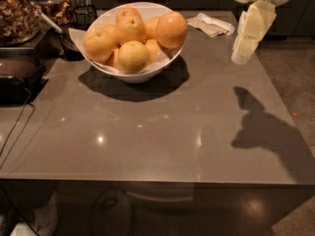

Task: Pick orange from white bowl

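Worktop (pixel 147 132): grey, glossy.
Bowl (pixel 132 75): white, paper-lined, far left of centre, piled with fruit (pixel 133 55).
Orange (pixel 171 29): largest and deepest in colour, on the pile's right side, at the rim.
Claw (pixel 241 58): pale, tip down, above the far right edge, well apart from the bowl; wide open.
Napkin (pixel 211 24): crumpled, far edge, between bowl and claw.

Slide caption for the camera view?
Cream two-finger gripper hovers right of the wide white bowl, large deep-orange orange untouched.
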Motion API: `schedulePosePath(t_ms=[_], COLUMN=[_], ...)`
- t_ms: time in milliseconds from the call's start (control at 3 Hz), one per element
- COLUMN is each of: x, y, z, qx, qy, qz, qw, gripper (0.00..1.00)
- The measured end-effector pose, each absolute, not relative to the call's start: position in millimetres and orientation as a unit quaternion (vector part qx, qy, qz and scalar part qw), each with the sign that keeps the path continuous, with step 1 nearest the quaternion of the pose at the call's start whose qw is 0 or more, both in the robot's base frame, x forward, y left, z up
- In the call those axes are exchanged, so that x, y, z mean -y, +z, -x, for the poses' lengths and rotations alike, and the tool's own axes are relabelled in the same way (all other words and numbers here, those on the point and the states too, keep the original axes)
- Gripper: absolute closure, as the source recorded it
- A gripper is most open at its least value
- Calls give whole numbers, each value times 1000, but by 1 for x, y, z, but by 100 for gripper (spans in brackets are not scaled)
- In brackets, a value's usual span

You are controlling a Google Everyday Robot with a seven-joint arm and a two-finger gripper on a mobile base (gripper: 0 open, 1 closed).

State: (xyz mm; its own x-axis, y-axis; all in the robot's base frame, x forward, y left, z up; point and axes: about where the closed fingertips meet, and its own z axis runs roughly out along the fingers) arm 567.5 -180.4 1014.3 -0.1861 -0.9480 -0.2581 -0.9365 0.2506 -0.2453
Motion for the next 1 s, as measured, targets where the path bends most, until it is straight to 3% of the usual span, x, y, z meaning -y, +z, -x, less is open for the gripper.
schedulePosePath(t_ms=[1000], x=[147], y=[1041], z=[-634], qx=[-745], qy=[-10], qz=[616], qw=[257], gripper=[0])
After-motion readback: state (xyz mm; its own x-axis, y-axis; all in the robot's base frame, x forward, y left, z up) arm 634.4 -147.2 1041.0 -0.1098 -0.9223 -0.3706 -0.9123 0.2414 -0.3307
